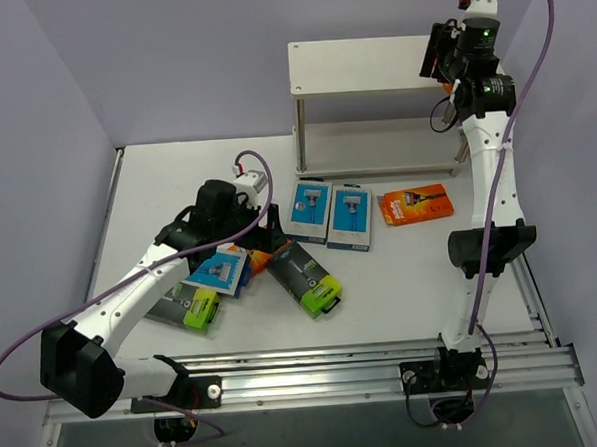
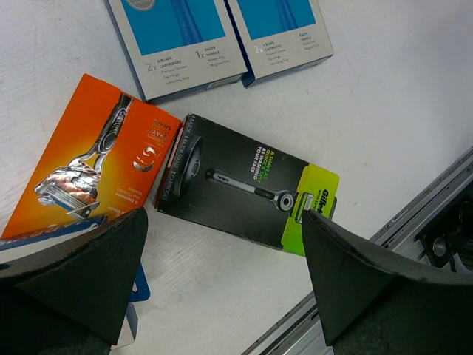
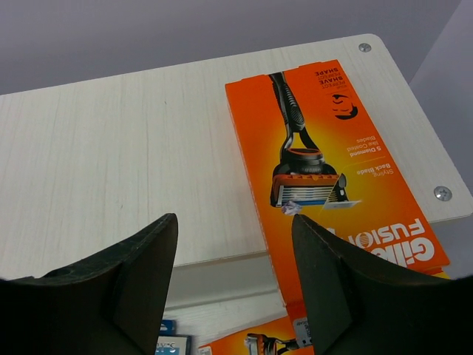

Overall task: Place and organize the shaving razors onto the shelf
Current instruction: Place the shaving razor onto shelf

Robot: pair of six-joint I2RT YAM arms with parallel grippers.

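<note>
On the top board of the beige two-tier shelf [image 3: 111, 148]: one flat orange razor pack [image 3: 318, 185], near end overhanging the edge. Right gripper [image 3: 235, 229] above it, jaws apart, nothing between them. Left gripper [image 2: 225, 222] spread wide, empty, over a black lime-ended razor pack [image 2: 244, 185] on the white table [image 2: 384, 111].

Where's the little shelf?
In the top view the shelf stands at the far side of the table, right of middle, just behind two blue razor packs and one orange pack.

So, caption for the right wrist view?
Orange razor pack on the shelf top, overhanging its near edge; right gripper open in front.
</note>
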